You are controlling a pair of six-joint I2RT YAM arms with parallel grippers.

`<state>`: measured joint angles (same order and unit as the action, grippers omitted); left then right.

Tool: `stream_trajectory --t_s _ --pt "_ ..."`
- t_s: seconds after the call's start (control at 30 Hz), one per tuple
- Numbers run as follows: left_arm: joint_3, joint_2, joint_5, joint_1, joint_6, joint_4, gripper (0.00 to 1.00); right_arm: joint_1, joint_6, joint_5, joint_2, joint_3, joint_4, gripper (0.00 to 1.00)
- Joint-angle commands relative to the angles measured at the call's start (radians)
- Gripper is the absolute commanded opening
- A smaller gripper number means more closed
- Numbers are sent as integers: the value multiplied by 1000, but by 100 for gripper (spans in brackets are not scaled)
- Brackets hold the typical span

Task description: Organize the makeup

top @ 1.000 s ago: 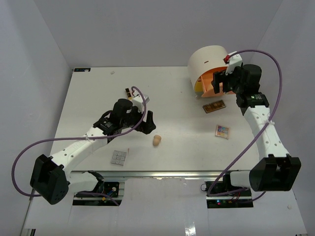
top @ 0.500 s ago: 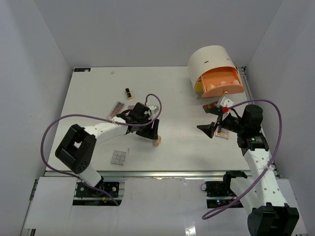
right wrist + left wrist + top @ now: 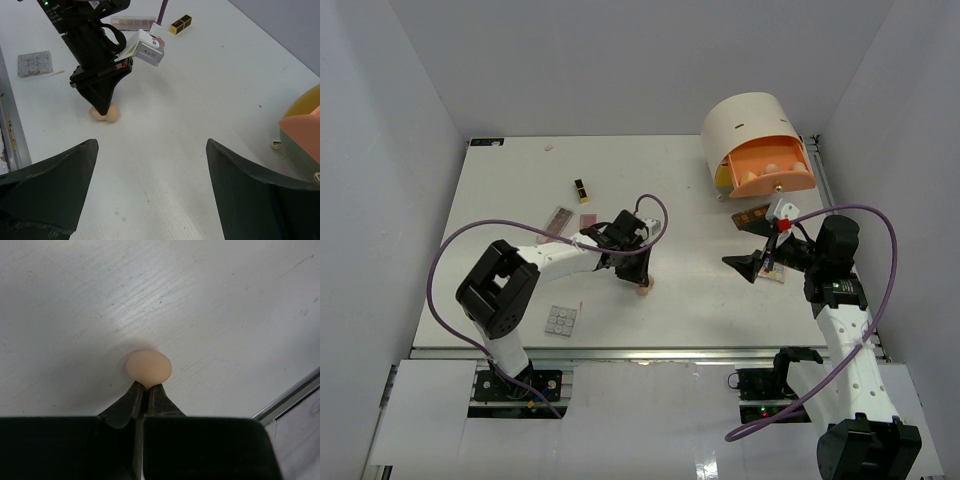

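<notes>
Table (image 3: 700,200): drawer unit (image 3: 745,125) at 1 o'clock, orange drawer (image 3: 775,170) pulled out toward 6, pale lumps inside, so likely the drop spot. Right gripper (image 3: 150,144) at 3 o'clock, spread wide and empty, over the multicoloured palette (image 3: 775,275); pointing nearly level toward 9. Left gripper (image 3: 642,280) points down at a slant just 6 o'clock of centre, jaws pinched almost together on the tan sponge (image 3: 149,366). It's soft, hence the tight close. Sponge sits on the table.
</notes>
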<state>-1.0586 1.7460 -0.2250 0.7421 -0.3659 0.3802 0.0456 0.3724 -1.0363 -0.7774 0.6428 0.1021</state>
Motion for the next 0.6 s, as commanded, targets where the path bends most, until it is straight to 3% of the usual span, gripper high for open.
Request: stream_trajectory --t_s 0.0,0.1,0.13,0.2,0.23,0.57 --pt "-92 -59 -11 10 -1 -19 5 13 -55 62 30 18 -54 93" --pt "-188 -80 -16 11 27 -31 3 45 -145 266 29 25 -79 79" --pt "-225 -78 -18 11 30 -36 2 56 -171 323 27 31 -81 67" --pt "-383 -50 -27 11 47 -62 0 78 -238 434 32 35 -85 29" --pt "-397 -34 -33 10 54 -71 0 86 -246 445 34 34 -86 24" --pt "-1103 372 -138 11 101 -136 0 138 -269 360 56 9 -124 22"
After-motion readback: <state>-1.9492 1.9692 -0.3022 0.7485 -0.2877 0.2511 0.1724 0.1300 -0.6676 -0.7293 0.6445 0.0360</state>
